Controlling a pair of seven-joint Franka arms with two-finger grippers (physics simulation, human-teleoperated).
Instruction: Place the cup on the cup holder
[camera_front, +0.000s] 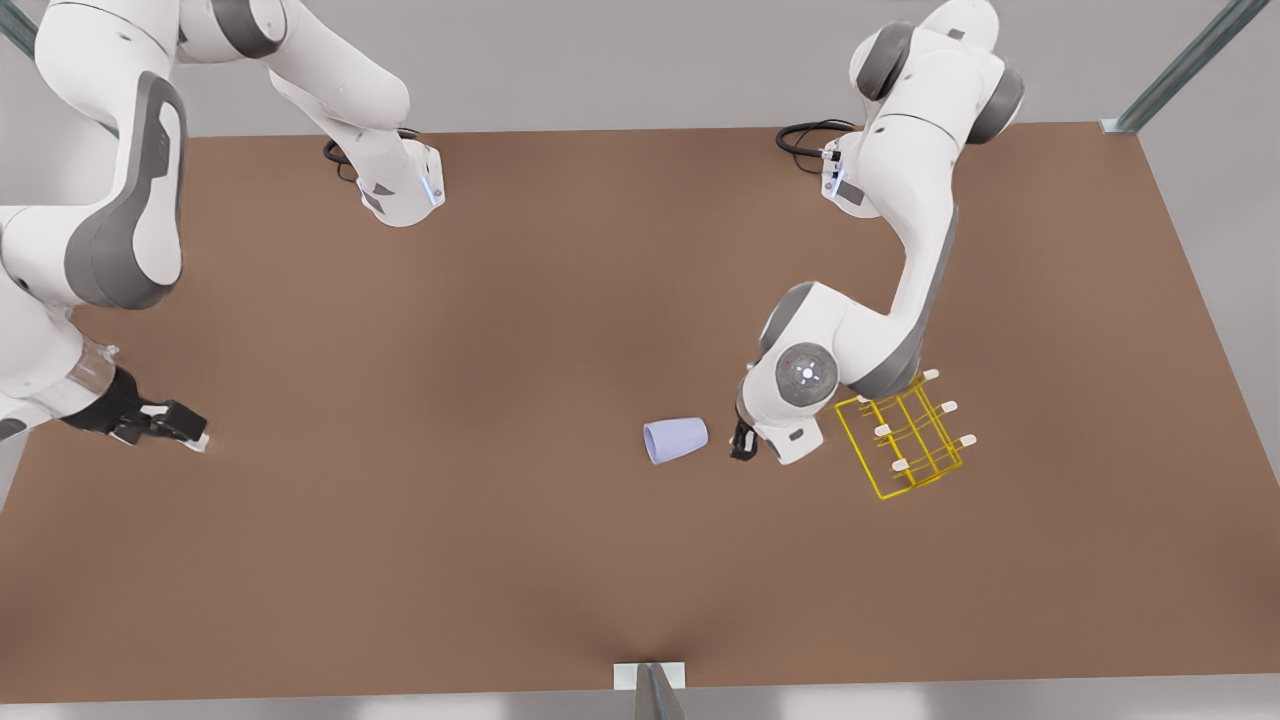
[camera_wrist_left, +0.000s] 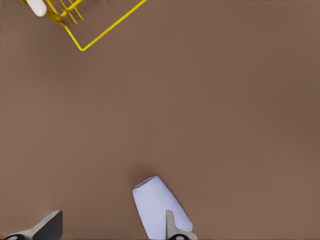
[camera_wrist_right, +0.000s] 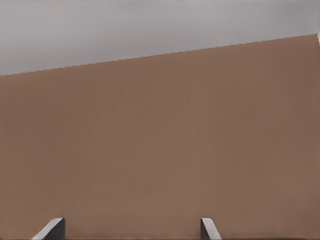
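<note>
Cup (camera_front: 676, 440) lies on its side on the brown table (camera_front: 500, 560), a little right of the front view's centre, wider rim toward the front view's left; nothing is seen inside it. Just beside its narrow end is the left gripper (camera_front: 742, 442), still well above the table, fingers spread wide; in the left wrist view one fingertip (camera_wrist_left: 172, 227) overlaps the cup (camera_wrist_left: 160, 207) and the other stands apart over bare table, so nothing is gripped. Near the arm's other side, at the front view's right, stands the yellow cup holder (camera_front: 905, 432), its white-capped prongs bare. The right gripper (camera_front: 180, 425) waits at the front view's far left, fingers wide apart (camera_wrist_right: 50, 229), holding nothing.
</note>
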